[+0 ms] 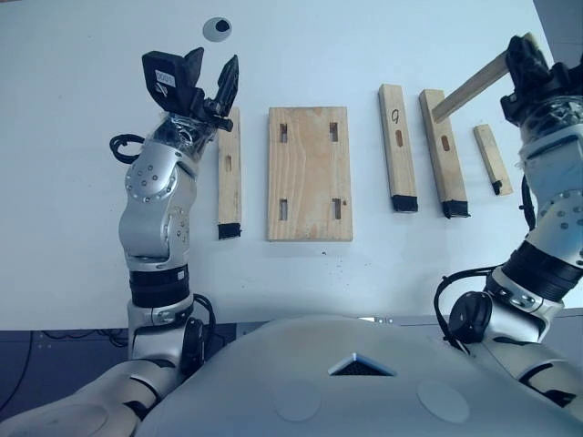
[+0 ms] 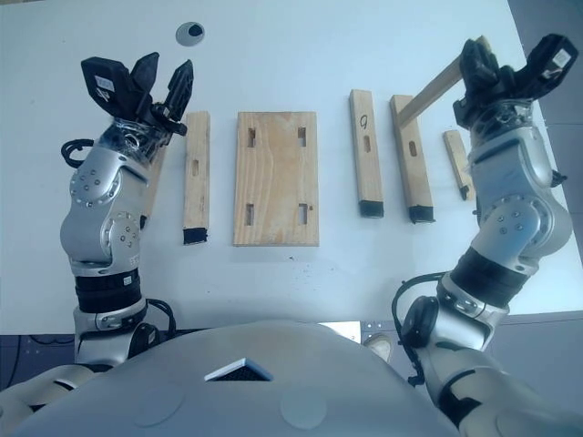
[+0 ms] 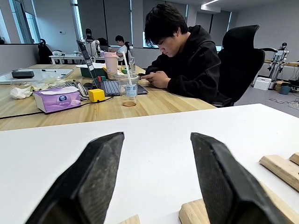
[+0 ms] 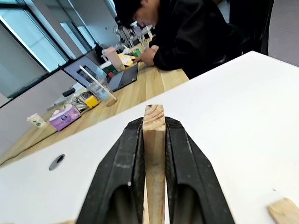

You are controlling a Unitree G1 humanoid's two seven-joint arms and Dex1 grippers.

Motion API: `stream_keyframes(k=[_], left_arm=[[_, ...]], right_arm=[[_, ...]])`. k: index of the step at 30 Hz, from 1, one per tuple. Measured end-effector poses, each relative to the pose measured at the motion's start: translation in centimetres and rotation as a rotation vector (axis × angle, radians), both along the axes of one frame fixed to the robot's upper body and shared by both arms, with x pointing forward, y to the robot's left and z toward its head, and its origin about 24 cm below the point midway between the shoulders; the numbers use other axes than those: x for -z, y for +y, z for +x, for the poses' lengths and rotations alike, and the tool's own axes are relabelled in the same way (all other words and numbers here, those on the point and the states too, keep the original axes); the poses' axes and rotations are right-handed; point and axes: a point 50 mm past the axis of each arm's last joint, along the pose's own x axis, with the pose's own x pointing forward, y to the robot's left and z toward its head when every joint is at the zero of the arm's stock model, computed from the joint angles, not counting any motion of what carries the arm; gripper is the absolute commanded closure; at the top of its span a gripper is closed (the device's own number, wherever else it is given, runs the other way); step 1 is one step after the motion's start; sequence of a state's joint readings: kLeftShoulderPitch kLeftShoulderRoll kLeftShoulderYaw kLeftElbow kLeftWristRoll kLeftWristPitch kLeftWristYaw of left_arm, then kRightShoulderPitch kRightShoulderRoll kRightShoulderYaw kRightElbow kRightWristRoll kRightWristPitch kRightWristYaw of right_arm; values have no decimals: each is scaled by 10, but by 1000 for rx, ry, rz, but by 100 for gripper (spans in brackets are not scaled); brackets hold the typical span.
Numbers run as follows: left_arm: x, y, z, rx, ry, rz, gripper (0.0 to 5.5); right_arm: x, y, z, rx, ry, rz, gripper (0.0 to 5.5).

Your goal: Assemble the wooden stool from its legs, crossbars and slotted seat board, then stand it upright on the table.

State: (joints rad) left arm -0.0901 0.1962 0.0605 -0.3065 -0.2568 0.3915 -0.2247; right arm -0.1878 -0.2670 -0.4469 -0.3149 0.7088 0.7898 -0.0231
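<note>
Right hand point(image 4: 154, 125) was clamped on a crossbar point(image 1: 469, 88) above the counter point(image 1: 82, 237), and the left hand point(image 1: 211, 73) was spread apart near a leg point(image 1: 230, 177). Light, stiff wood I'd guess, so grab it mid-length.

Table point(image 1: 82, 82): plain white.
Seat board point(image 1: 310, 173): pale wood, streaky grain, four dark slots.
Left leg point(image 1: 230, 168), just left of seat board: same pale wood, dark slot, black cap at one end.
Marked leg point(image 1: 397, 146), right of seat board: pale wood, black cap, dark pen scribble.
Outer leg point(image 1: 444, 150), further right: pale wood, black cap.
Short crossbar point(image 1: 492, 157), furthest right of seat board: pale wood, black end.
Long crossbar point(image 1: 469, 88): bare pale wood.
Left gripper point(image 1: 211, 68), right gripper point(image 4: 154, 122): black.
Disc point(image 1: 217, 28), beyond seat board: grey, black centre.
</note>
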Motion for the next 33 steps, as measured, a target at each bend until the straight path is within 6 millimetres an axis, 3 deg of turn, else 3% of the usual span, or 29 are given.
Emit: stream_keyframes(k=[4,8,19,33], left_arm=[[2,0,-1,-2,4,-4,290],[4,0,-4,-6,11,-4,290],[7,-2,-6,1,25,-5,290],[17,-5,-9,-22,55,-30,290]], right_arm=[[8,-7,-6,12,44,-59,512],[4,-17,-7,28,38,-87,512],[23,-31,-2,80,35,-37,512],[21,-28,0,18,46,28,512]])
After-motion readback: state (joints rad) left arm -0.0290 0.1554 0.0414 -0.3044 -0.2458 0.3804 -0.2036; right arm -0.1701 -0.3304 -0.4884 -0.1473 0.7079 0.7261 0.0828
